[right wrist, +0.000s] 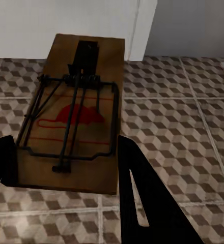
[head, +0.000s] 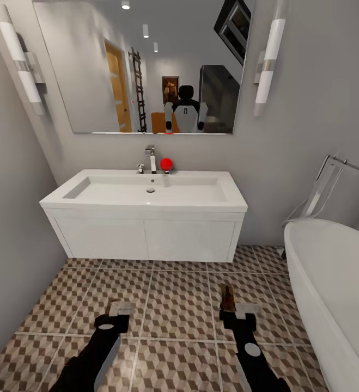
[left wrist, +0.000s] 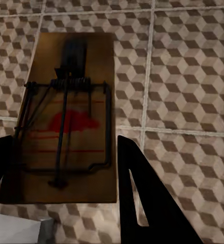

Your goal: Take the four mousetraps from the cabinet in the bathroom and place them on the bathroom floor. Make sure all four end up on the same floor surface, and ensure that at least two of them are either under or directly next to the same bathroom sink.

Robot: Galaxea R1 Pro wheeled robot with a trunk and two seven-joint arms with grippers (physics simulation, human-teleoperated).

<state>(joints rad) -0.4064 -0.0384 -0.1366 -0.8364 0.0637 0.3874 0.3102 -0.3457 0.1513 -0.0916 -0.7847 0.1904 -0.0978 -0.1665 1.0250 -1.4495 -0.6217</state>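
Observation:
I face the white wall-hung sink (head: 146, 228) across the cube-patterned bathroom floor (head: 174, 294). My left gripper (head: 116, 318) is shut on a mousetrap (left wrist: 66, 117), a tan board with a dark wire bar and a red print, held above the tiles. My right gripper (head: 232, 314) is shut on a second mousetrap (right wrist: 74, 112), whose brown end (head: 226, 296) points toward the sink. Both grippers hover low over the floor, about one tile short of the sink front. The cabinet is in view.
A white bathtub (head: 332, 283) curves along the right, with a chrome floor tap (head: 323, 188) behind it. A grey wall (head: 10, 228) closes the left side. On the sink stand a chrome tap (head: 150, 159) and a red ball (head: 166, 163), below a mirror (head: 152, 65).

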